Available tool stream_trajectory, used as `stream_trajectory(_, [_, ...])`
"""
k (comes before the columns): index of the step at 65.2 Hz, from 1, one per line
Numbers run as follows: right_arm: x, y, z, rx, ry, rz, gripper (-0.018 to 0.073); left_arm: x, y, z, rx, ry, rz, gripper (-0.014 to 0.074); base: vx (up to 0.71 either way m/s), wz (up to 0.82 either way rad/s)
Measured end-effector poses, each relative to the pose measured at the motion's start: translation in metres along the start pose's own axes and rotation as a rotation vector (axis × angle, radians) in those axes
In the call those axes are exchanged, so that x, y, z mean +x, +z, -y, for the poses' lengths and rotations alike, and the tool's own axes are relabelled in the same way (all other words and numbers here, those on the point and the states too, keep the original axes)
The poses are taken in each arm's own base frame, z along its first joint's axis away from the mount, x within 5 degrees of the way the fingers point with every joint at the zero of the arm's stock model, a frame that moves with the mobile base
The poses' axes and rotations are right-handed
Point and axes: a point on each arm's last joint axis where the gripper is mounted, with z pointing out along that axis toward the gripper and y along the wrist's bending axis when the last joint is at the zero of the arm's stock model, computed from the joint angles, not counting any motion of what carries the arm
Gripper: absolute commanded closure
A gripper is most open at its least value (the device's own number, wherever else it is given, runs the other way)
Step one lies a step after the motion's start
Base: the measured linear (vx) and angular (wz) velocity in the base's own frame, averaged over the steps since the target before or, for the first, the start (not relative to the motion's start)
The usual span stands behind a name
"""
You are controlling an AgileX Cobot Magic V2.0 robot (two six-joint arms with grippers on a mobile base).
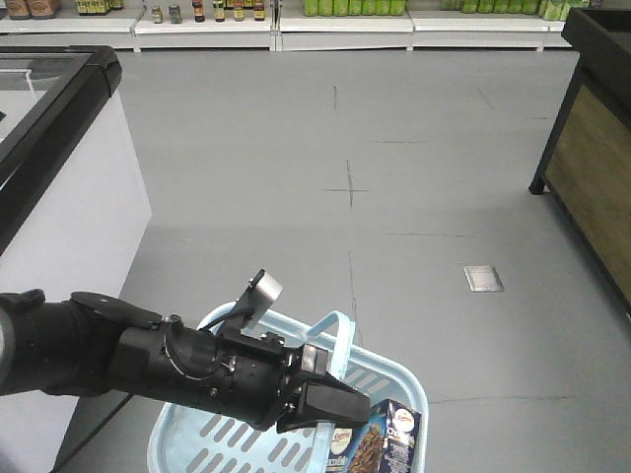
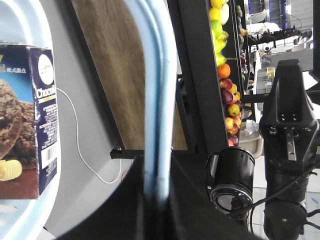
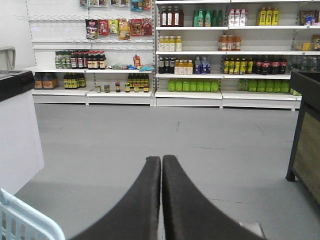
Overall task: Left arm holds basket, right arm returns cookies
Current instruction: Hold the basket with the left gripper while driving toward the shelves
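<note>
Cookies (image 1: 386, 440) upright in basket (image 1: 415, 390), L hand (image 1: 330, 404) clamping handle (image 1: 336, 329)

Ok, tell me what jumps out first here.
The left arm fills the front view's lower left, the left gripper shut on the handle of the light blue basket. A navy cookie box sits inside it. The right gripper, shut and empty, faces stocked shelves.
</note>
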Motion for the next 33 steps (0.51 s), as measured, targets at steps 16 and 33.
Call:
stream_trajectory(16, [0.0000,0.0000,0.0000,0.000,0.000,0.000,0.0568,0.0000,0.0000,0.0000,0.000,0.000,0.000,0.0603,0.33,0.03])
stream_trajectory(33, [0.0000,0.0000,0.0000,0.000,0.000,0.000,0.0568,0.0000,0.0000,0.0000,0.000,0.000,0.000,0.0603,0.34,-0.01])
